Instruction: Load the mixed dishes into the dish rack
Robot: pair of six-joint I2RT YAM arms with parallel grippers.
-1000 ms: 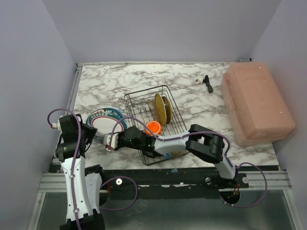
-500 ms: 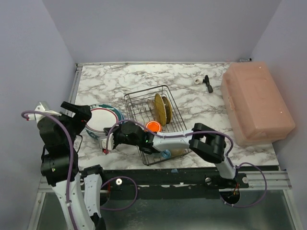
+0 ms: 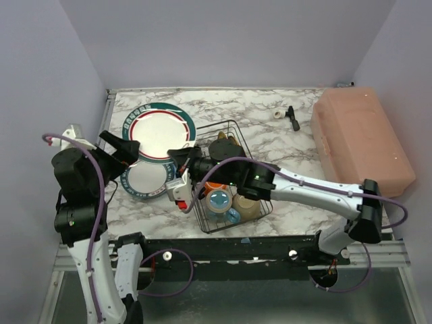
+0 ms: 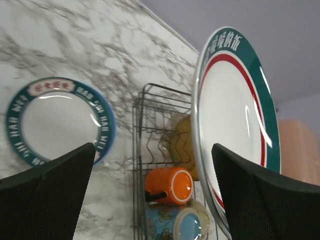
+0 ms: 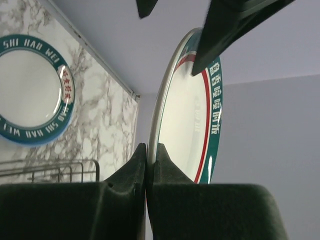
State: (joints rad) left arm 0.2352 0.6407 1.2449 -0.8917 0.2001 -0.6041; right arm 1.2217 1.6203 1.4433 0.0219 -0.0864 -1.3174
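My right gripper (image 3: 181, 156) (image 5: 151, 147) is shut on the lower rim of the green-rimmed white plate (image 3: 158, 131) (image 5: 192, 115), holding it roughly level in the air left of the dish rack (image 3: 233, 177). My left gripper (image 3: 127, 155) (image 4: 152, 147) is open at the plate's left side, its right finger (image 4: 270, 200) in front of the plate (image 4: 232, 110). A blue-rimmed plate (image 3: 147, 179) (image 4: 60, 120) lies flat on the table. In the rack lie an orange mug (image 4: 170, 185) and a blue mug (image 4: 180, 222), with a yellow plate (image 4: 182, 145) upright behind them.
A large pink box (image 3: 361, 145) fills the table's right side. A small black tool (image 3: 292, 118) lies at the back beside it. My right arm (image 3: 310, 189) stretches across the rack's middle. Walls close in on the left and behind.
The left gripper has opened and let go of the green-rimmed plate. The right gripper has lifted that plate up and back off the blue-rimmed plate, which now lies uncovered.
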